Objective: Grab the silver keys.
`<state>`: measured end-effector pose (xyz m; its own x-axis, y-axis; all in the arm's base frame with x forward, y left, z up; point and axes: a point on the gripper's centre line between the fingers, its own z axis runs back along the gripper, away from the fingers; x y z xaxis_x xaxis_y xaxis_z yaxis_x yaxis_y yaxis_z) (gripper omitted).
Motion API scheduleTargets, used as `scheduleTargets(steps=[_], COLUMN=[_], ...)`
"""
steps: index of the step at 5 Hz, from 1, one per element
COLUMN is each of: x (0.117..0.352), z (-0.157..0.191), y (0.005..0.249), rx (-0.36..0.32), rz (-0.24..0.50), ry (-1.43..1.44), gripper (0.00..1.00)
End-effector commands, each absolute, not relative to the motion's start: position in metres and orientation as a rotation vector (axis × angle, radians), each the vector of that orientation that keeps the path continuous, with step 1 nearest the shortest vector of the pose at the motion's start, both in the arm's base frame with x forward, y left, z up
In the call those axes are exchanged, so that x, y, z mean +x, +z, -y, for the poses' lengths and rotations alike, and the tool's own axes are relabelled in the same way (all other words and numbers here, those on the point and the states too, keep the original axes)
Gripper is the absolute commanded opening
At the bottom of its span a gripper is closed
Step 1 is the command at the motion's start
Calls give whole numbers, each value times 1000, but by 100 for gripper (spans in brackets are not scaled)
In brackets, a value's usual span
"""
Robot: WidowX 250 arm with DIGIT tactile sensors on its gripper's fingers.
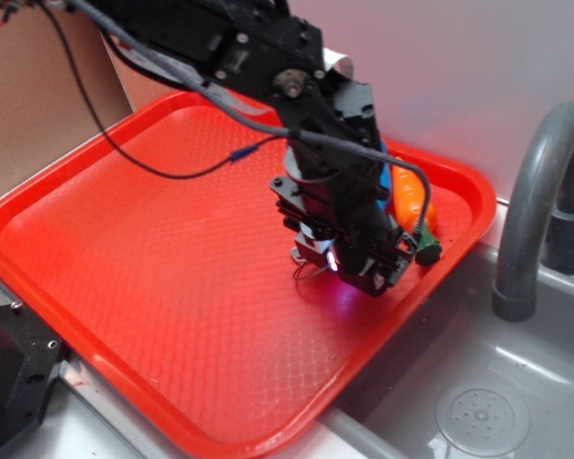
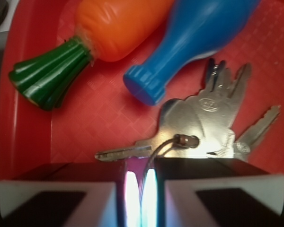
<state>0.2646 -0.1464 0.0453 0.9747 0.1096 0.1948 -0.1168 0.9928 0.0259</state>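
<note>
I was watching through two cameras. In the outside view, a red tray (image 1: 172, 287) filled the left and middle of the picture, sitting beside a grey sink (image 1: 478, 402) with a grey tap (image 1: 540, 191) at the right. The black arm reached down over the tray's right side, its tool (image 1: 349, 263) low over the surface, with a thin wire loop just visible beneath it at the left.

In the wrist view, going left to right: a toy carrot (image 2: 104, 33) with a green top lay at the far left, a blue bottle-shaped toy (image 2: 199, 42) lay just right of it, and the silver keys (image 2: 203, 123) were fanned out flat on the tray at the near right, close to the blue toy's cap. The tool's two white-edged fingers (image 2: 57, 198) sat at the bottom of the picture, nearly closed, with only a narrow glowing slit between them. The key ring's wire ran down into that slit, so I judged the tool had pinched the ring, though the contact itself was hidden.

I judged this was the grasp step, closing on the keys. The next move called for a firm squeeze, then a slow straight lift, checking that the thin ring did not slip out.
</note>
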Motion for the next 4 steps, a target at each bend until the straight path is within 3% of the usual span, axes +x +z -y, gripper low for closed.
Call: scheduleTargets(steps=[1, 2, 3, 4], x=[268, 249, 251, 263], z=[149, 134, 87, 65], y=[72, 122, 172, 220], rx=[17, 38, -37, -68], rz=[301, 312, 267, 229], ry=[78, 98, 187, 229], gripper=[0, 0, 0, 0])
